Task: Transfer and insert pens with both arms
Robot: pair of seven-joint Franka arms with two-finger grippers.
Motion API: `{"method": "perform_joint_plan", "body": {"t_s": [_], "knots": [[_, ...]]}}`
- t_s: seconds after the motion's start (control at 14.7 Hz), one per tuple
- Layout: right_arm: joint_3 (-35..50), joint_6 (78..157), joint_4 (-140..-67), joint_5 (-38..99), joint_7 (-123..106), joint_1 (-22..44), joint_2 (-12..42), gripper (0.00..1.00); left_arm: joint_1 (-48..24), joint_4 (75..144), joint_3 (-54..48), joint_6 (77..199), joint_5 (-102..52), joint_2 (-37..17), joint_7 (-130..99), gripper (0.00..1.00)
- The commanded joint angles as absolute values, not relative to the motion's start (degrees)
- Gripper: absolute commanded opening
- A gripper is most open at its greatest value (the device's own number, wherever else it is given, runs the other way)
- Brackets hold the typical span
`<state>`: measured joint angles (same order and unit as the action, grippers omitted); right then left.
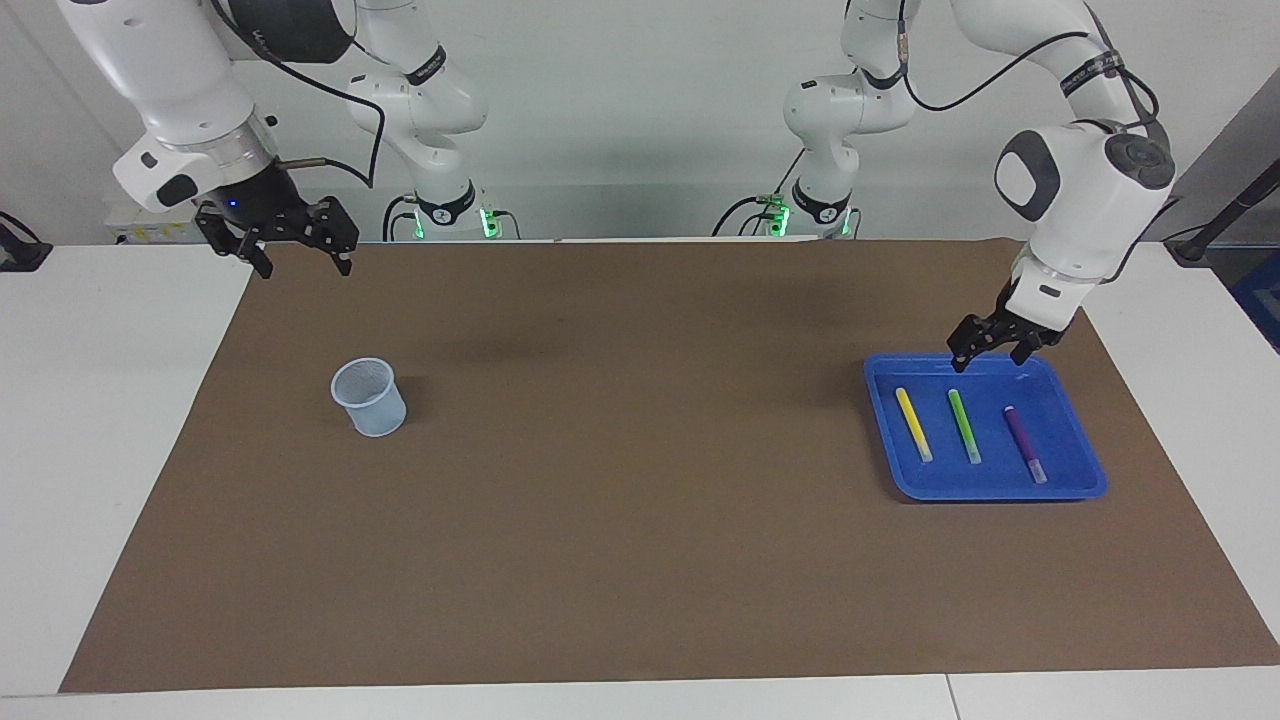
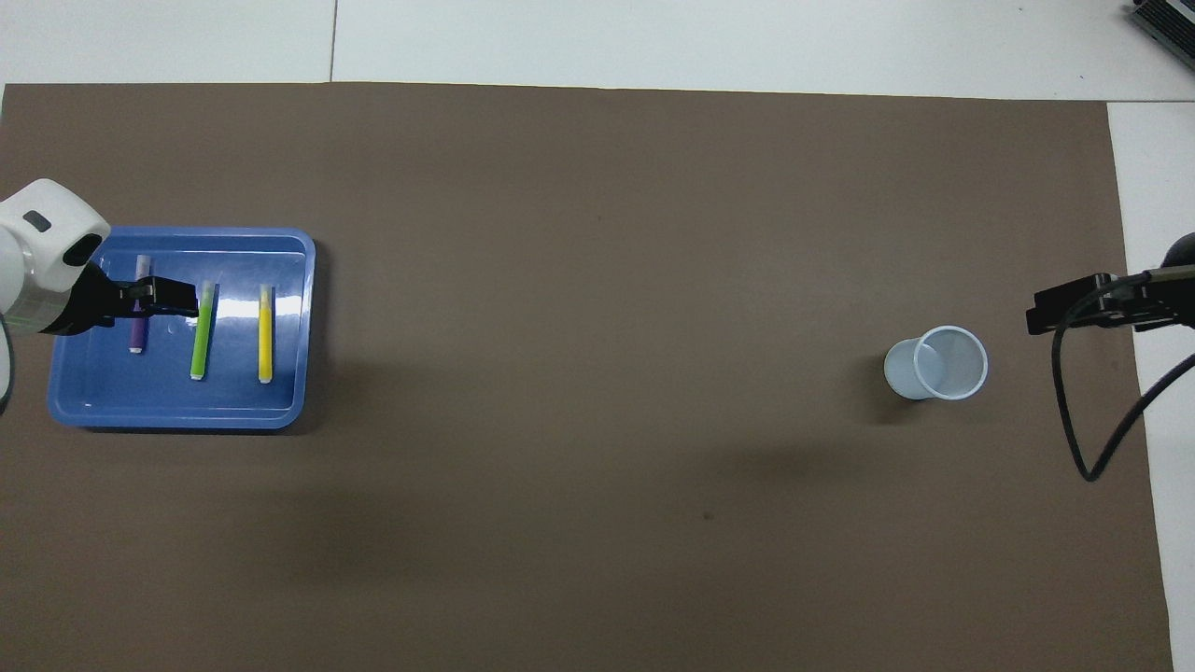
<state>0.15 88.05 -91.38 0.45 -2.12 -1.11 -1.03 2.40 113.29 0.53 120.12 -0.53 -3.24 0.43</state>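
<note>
Brown paper mat (image 1: 640,500) covers most of the white surface (image 1: 100,400), facing view first. Shallow blue plastic tray (image 1: 1085,470) sits at the left arm's end of the mat, well inside its edges. Three pens lie flat in it, side by side and apart: slim yellow marker pen (image 1: 913,423), bright green marker pen (image 1: 964,425), purple marker pen (image 1: 1024,443), pale ends pointing away from the robots. Left gripper (image 1: 990,348), black two-finger type on the white jointed left arm (image 1: 1075,190), hangs well above the middle of the tray, fingers spread wide, nothing between them, clear of all pens. Right gripper (image 1: 295,250) hangs over the middle of the mat's side edge at the right arm's end, fingers wide, empty; white right arm (image 1: 170,90) waits. Pale blue plastic cup (image 1: 370,397) stands upright and alone toward the right arm's end. No readable writing on tray, cup or pens; arm lettering is too small to read.

Overhead view: left gripper (image 2: 163,297) covers the purple pen's (image 2: 138,336) middle, tips just beside the green pen (image 2: 201,331); yellow pen (image 2: 265,334) uncovered. Tray (image 2: 177,411) rim mostly visible. Cup (image 2: 938,364) open mouth up. Right gripper (image 2: 1074,308) shows at the mat edge. Wide bare mat (image 2: 597,280) between tray and cup.
</note>
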Motion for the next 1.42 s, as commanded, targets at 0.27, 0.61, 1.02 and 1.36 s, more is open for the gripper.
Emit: {"method": "perform_joint_plan", "body": {"t_s": [0.27,0.61,1.02,1.36], "knots": [[0.7,87.7,-91.4,-0.3,-9.8,-1.6,-1.1,1.0,1.7,119.0,0.3,132.9,-0.4,-8.0,-4.6,1.0],[1.0,88.9,-93.0,3.5,-7.7,0.4,-1.7,1.0,-1.8,119.7,0.4,138.0,-0.4,-12.6,-7.9,1.0],[1.1,92.5,-96.8,11.6,-1.4,2.1,-2.3,1.0,-1.4,119.4,0.4,139.6,-0.4,-15.1,-6.9,0.86],[1.2,95.6,-100.5,16.8,3.2,5.7,-3.9,1.0,-1.6,119.6,0.4,139.6,-0.4,-15.4,-7.0,0.46]]}}
